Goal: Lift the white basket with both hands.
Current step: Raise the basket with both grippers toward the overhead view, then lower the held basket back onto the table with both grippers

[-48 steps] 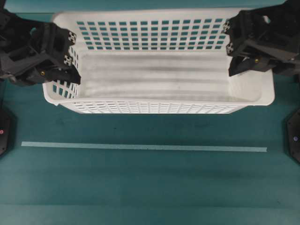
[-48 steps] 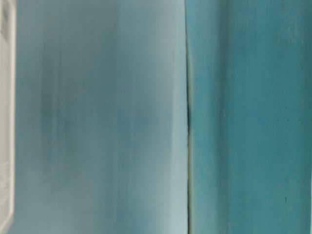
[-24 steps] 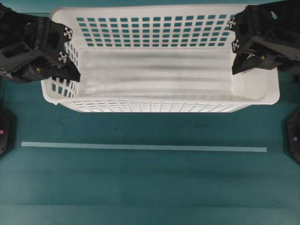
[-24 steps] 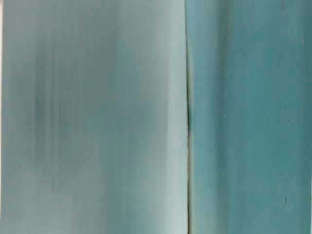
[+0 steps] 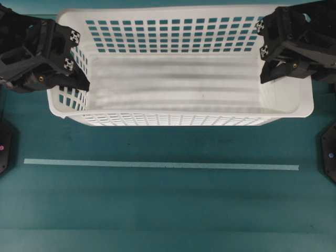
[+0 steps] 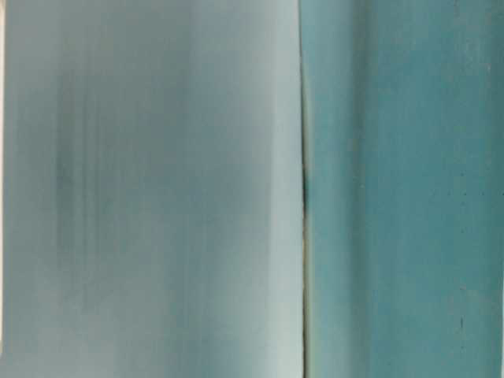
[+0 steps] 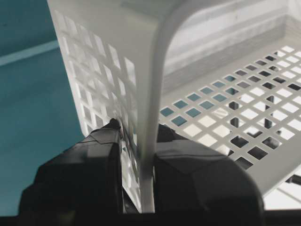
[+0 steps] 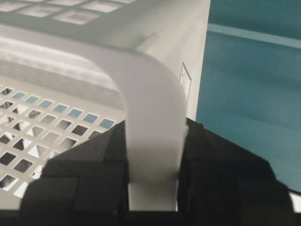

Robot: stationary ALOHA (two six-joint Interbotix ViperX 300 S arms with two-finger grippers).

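Observation:
The white basket [image 5: 178, 84] spans the upper half of the overhead view, looming large and close to the camera, held off the teal table. My left gripper [image 5: 79, 73] is shut on the basket's left end wall [image 7: 141, 94], one finger outside and one inside. At the other end, my right gripper [image 5: 265, 65] is shut on the basket's rounded right rim [image 8: 150, 108], which fills the gap between its black fingers [image 8: 89, 165]. The table-level view shows only a blurred pale surface beside teal.
A pale strip of tape [image 5: 157, 165] runs across the teal table [image 5: 168, 210] below the basket. Black triangular brackets sit at the left edge [image 5: 4, 147] and right edge [image 5: 329, 155].
Over the last second the basket rose toward the overhead camera with both grippers, looking larger. Since half a second ago it has barely moved.

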